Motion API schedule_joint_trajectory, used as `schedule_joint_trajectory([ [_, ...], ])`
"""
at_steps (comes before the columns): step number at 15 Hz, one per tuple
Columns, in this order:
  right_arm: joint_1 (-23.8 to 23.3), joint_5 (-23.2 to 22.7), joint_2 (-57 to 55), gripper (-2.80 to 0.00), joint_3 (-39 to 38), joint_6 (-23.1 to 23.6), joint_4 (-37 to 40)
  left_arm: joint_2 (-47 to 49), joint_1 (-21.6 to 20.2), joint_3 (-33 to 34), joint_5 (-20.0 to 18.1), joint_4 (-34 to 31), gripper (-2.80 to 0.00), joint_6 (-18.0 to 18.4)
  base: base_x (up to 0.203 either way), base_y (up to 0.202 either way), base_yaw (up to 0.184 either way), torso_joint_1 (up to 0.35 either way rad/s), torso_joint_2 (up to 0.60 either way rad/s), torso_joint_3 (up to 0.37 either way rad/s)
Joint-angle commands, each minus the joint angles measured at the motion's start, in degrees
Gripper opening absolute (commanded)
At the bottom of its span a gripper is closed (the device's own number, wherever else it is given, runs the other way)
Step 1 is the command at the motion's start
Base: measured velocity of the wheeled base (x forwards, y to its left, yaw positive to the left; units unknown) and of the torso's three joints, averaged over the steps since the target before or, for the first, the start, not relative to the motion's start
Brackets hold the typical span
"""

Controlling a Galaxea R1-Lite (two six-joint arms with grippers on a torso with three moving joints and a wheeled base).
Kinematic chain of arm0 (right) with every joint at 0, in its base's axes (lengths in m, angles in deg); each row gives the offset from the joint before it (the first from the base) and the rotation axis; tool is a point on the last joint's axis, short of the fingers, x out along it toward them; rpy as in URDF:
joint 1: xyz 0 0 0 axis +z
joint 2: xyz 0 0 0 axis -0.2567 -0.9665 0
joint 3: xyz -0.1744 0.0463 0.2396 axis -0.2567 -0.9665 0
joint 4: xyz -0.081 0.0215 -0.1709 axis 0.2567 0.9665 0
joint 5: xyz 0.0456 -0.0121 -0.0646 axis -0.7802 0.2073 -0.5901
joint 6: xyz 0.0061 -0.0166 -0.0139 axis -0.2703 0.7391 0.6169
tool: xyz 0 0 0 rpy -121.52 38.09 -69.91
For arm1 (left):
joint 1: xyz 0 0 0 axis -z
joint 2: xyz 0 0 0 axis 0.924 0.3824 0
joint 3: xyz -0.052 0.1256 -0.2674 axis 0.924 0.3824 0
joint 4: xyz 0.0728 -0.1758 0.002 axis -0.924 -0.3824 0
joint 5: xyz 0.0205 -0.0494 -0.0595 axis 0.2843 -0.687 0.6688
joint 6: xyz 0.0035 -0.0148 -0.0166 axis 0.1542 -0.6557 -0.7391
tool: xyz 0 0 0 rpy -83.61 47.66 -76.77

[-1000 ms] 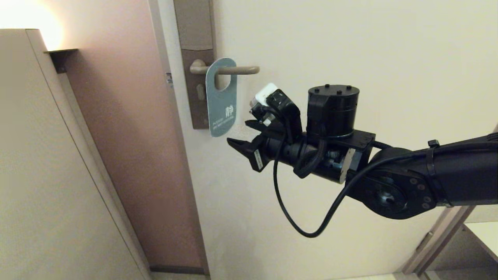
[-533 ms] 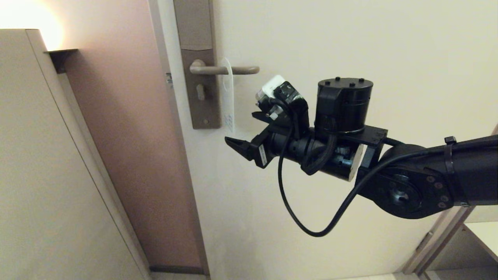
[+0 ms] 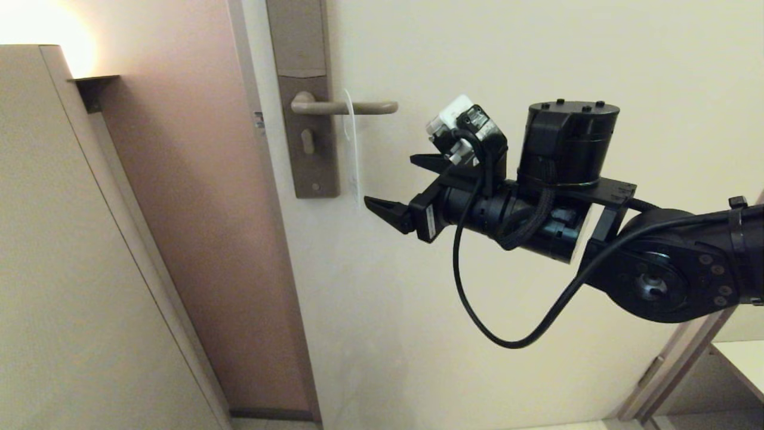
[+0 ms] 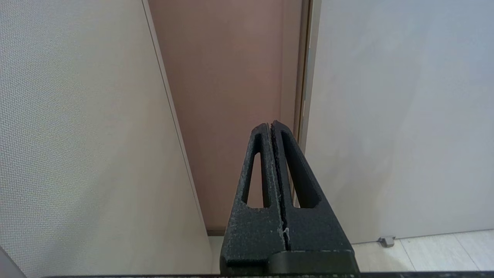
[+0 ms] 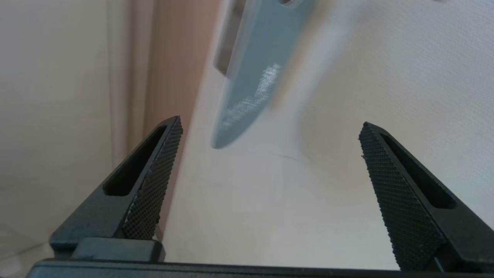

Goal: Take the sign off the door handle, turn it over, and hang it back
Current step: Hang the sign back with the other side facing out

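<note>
The sign (image 3: 353,149) hangs on the door handle (image 3: 373,108) and shows edge-on as a thin white strip in the head view. In the right wrist view its blue side (image 5: 256,73) with white lettering is blurred. The handle sits on a tall brownish plate (image 3: 304,161). My right gripper (image 3: 388,179) is open and empty, just right of the sign's lower end and not touching it; it also shows in the right wrist view (image 5: 270,122). My left gripper (image 4: 270,125) is shut and empty, parked low and out of the head view.
The cream door (image 3: 537,60) fills the right. A beige cabinet panel (image 3: 71,269) stands at the left, with a brown recess (image 3: 197,209) between it and the door. A shelf edge (image 3: 740,364) is at the lower right. A doorstop (image 4: 386,240) sits on the floor.
The sign has swung from blue face-on to edge-on on the handle. My open right gripper has drawn back to the right and risen a little, away from the sign.
</note>
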Motion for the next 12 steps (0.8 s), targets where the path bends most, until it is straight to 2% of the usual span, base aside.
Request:
schedule_joint_trajectory([
  [1, -0.88, -0.49, -0.28, 0.00, 0.07, 0.14, -0.24, 0.07, -0.04, 0.01, 0.00, 0.00, -2.80, 0.00, 0.000, 0.000, 0.000, 0.000, 0.00, 0.000],
  [4, -1.32, -1.53, -0.31, 0.00, -0.09, 0.06, -0.42, 0.07, -0.03, 0.01, 0.00, 0.00, -2.80, 0.00, 0.000, 0.000, 0.000, 0.000, 0.00, 0.000],
  [5, -1.32, -2.38, -0.40, -2.80, 0.16, 0.14, -0.41, 0.07, -0.04, 0.01, 0.00, 0.00, -2.80, 0.00, 0.000, 0.000, 0.000, 0.000, 0.00, 0.000],
  [12, -1.32, -2.21, -1.29, -2.80, 0.43, 0.32, -2.71, 0.07, 0.00, 0.01, 0.00, 0.00, -2.80, 0.00, 0.000, 0.000, 0.000, 0.000, 0.00, 0.000],
])
